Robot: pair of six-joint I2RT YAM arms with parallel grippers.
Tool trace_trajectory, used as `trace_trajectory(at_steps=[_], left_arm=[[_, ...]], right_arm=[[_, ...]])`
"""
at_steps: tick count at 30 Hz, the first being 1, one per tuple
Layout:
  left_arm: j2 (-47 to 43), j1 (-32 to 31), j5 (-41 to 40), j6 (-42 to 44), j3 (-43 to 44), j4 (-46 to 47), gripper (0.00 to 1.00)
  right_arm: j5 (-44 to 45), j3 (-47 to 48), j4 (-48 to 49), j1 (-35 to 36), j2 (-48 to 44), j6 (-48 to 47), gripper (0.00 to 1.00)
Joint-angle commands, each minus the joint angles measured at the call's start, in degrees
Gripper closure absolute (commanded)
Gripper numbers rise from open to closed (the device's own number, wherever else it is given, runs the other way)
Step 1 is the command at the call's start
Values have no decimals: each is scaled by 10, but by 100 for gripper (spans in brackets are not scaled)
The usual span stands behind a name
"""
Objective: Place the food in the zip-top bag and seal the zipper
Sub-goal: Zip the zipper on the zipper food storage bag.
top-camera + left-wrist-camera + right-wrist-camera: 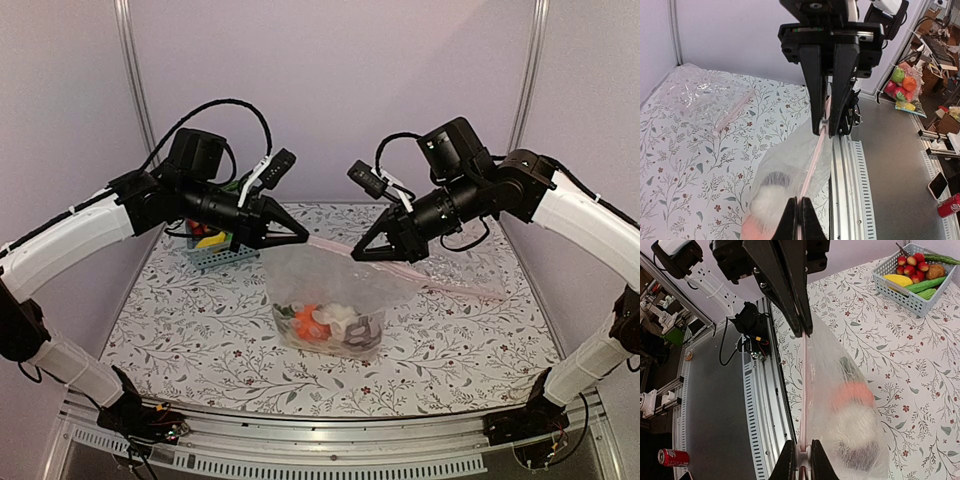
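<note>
Above the food, left gripper and right gripper both clench the zipper; uneven tension risks slippage, leaving unsealed gaps.

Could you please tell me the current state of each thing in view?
left pincer: shut on the zipper
right pincer: shut on the zipper
zipper: stretched straight between both pincers, seemingly pressed closed
zip-top bag: held up by its top edge
food: inside the bag, at its bottom
basket: upright, holding produce
second bag: lying flat

One zip-top bag, one spare bag, one basket — seemingly four bagged foods.
</note>
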Motion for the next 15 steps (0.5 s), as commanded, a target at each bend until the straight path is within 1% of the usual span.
trace_trajectory(at_steps=[1,7,15], left_arm=[[-29,40,-24,5,-2,-14,100],[-32,52,-26,10,-2,-17,100],[-33,67,-49,23,1,-32,100]], right_arm=[[10,-9,-97,-3,-28,-6,100],[17,-12,-99,-3,-34,-4,100],[26,-21,-101,-3,-48,-1,100]])
